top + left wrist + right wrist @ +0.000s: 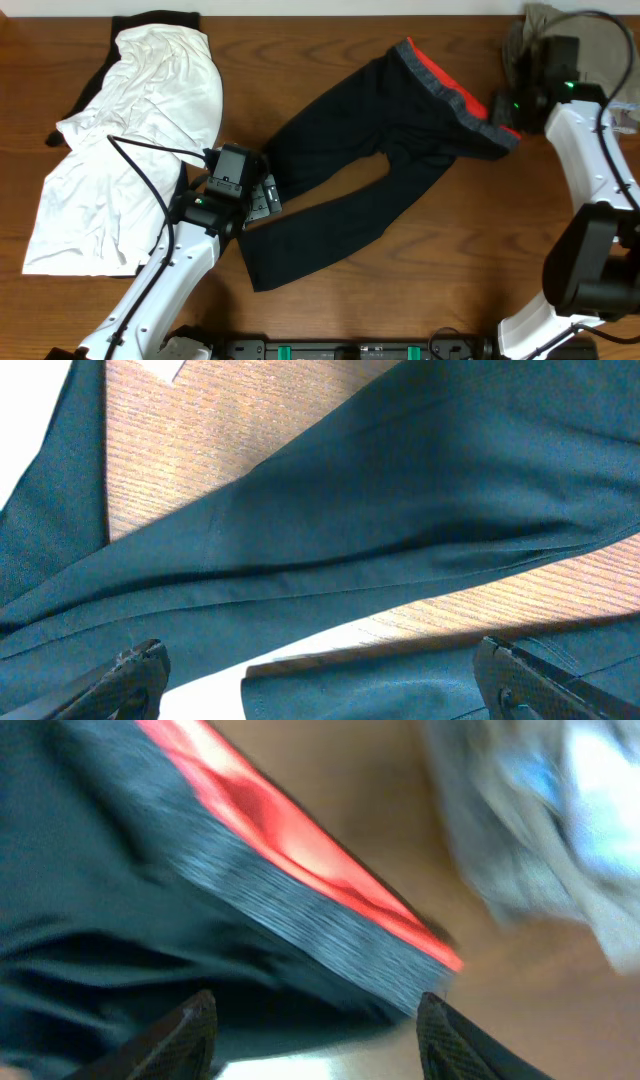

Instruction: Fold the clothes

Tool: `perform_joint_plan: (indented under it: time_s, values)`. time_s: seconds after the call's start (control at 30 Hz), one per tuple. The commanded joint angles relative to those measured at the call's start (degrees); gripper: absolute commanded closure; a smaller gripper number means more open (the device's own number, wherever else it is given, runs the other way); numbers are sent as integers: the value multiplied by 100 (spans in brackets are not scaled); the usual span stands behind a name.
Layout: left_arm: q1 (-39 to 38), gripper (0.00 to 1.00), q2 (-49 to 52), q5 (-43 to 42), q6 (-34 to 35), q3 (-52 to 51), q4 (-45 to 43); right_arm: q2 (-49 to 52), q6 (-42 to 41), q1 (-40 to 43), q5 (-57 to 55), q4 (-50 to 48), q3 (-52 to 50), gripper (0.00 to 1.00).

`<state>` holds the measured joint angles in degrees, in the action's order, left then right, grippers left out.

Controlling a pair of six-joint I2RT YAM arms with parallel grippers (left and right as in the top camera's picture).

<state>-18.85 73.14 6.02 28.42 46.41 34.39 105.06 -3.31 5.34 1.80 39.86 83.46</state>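
My left tool [320, 665]: fingers spread wide, pinching nothing, hovering over the two legs of the pants [380, 150] near their cuffs.
My right tool [318, 1010]: fingers apart, nothing between them, right at the corner of the pants' waistband [300, 910].
Pants: spread flat and diagonal on the table [330, 40], grey and red waistband toward my right tool, legs toward my left.
White garment [140, 150]: beyond the pants' leg end.
Beige garment [525, 35]: just past the pants' waistband end.
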Motion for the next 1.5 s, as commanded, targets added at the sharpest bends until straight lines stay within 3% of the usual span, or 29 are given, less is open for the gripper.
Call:
perform_joint_plan:
  time_s: [0.0, 0.2, 0.53, 0.73, 0.93, 1.47]
  values:
    - [31, 1, 46, -90, -348, 133, -15, -144, 623, -562, 280, -468, 308, 37]
    - [31, 1, 46, -98, -785, 1130, 627, 409, 769, -1196, 11, -1633, 557, 41]
    - [31, 2, 59, -79, -831, 1478, 608, 2306, 767, -1620, 240, -1956, 1788, 43]
    - [31, 1, 59, 28, -826, 1478, 632, 2728, 658, -1685, 452, -1987, 1893, 68]
    - [31, 2, 59, 72, -826, 1478, 649, 3101, 656, -1705, 492, -2020, 1893, 84]
    - [31, 2, 151, 68, -817, 1419, 649, 3506, 426, -1316, -168, -2715, 1893, 86]
